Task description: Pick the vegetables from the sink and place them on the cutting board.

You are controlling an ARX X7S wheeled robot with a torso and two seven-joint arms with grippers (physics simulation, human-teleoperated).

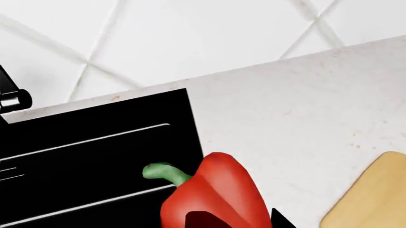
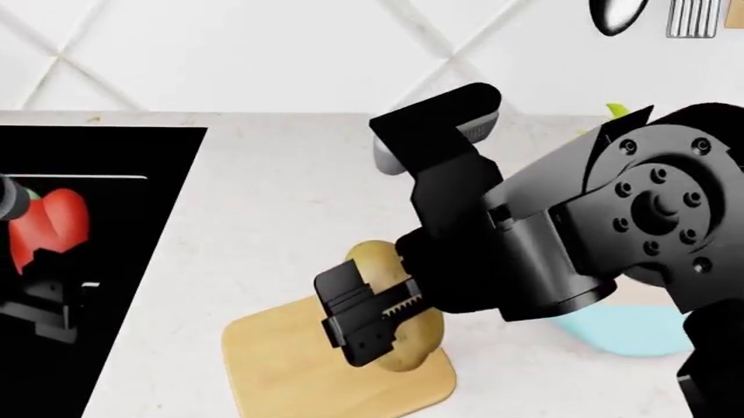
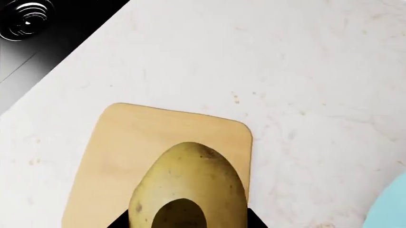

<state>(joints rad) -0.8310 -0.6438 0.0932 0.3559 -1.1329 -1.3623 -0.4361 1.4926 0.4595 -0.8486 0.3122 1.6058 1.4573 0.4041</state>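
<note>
A glossy red bell pepper (image 1: 212, 194) with a green stem (image 1: 165, 172) is held in my left gripper (image 1: 216, 223), which is shut on it above the black sink (image 1: 95, 156). In the head view the pepper (image 2: 47, 222) and left gripper (image 2: 49, 261) hang at the far left over the sink (image 2: 117, 261). My right gripper (image 2: 389, 326) is shut on the tan speckled potato (image 2: 407, 348) at the tan cutting board (image 2: 279, 366). The right wrist view shows the potato (image 3: 190, 185) over the board (image 3: 127, 152), gripper (image 3: 187, 223) around it. Contact with the board is unclear.
A pale blue object (image 2: 622, 331) lies right of the board, partly behind my right arm. Metal utensils (image 2: 616, 13) hang on the tiled wall at top right. The sink's ringed drain (image 3: 25, 19) and part of the black faucet (image 1: 13, 97) show. Speckled white counter (image 2: 291, 192) surrounds the board.
</note>
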